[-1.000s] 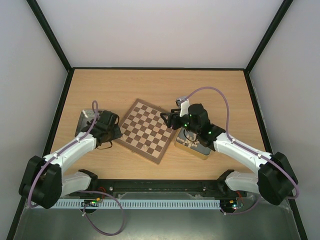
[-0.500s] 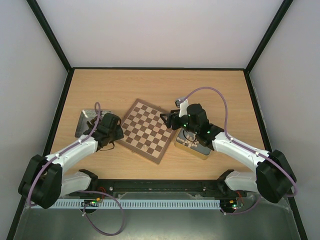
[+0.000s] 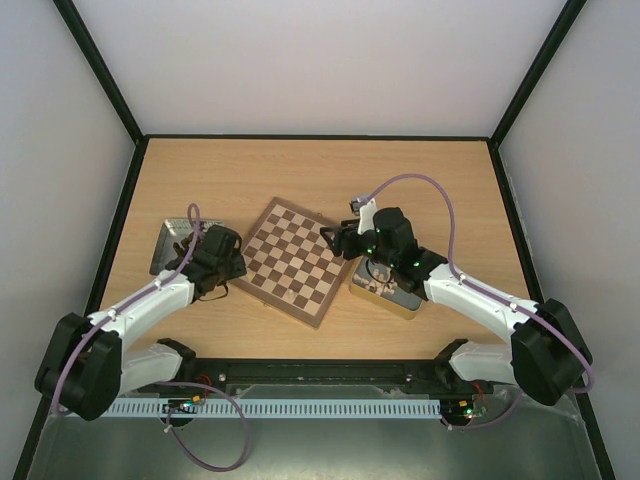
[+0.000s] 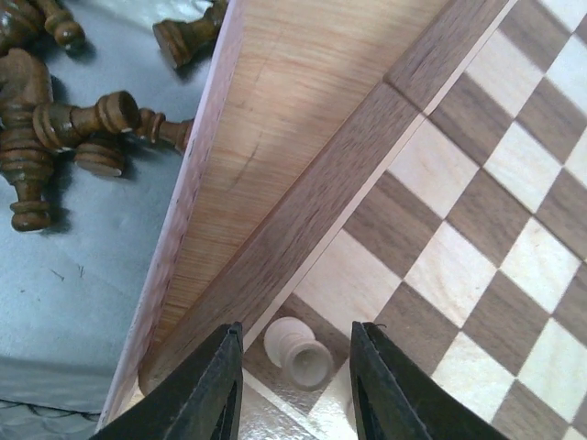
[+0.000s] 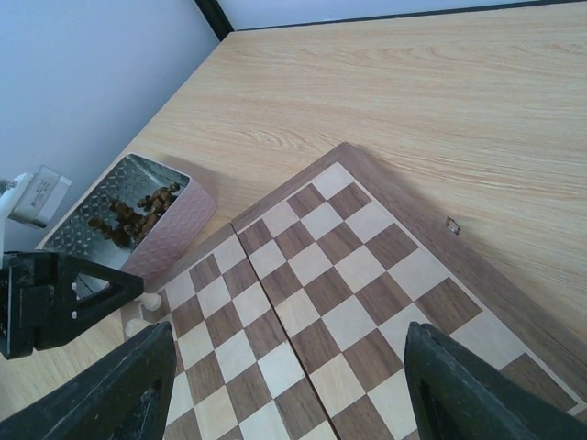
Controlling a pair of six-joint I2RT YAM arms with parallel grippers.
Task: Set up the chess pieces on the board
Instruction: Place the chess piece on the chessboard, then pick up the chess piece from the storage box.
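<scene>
The chessboard [image 3: 290,262] lies at mid table, turned like a diamond. My left gripper [image 3: 226,264] is at its left corner. In the left wrist view it [image 4: 295,330] is open, with one pale cream rook [image 4: 298,354] upright on the dark corner square between the fingers [image 4: 213,390], not touched. Dark brown pieces [image 4: 50,124] lie in the silver tray [image 4: 83,275] beside the board's rim. My right gripper [image 3: 336,240] hovers over the board's right edge; in the right wrist view it [image 5: 289,335] is open and empty above bare squares [image 5: 321,293]. The pale rook [image 5: 150,301] also shows there.
The silver tray [image 3: 172,247] with dark pieces sits left of the board. A gold tin [image 3: 385,292] sits right of the board under my right arm. Black-edged walls close the table on three sides.
My left gripper has shifted slightly right toward the board's left corner. The right arm has barely moved.
</scene>
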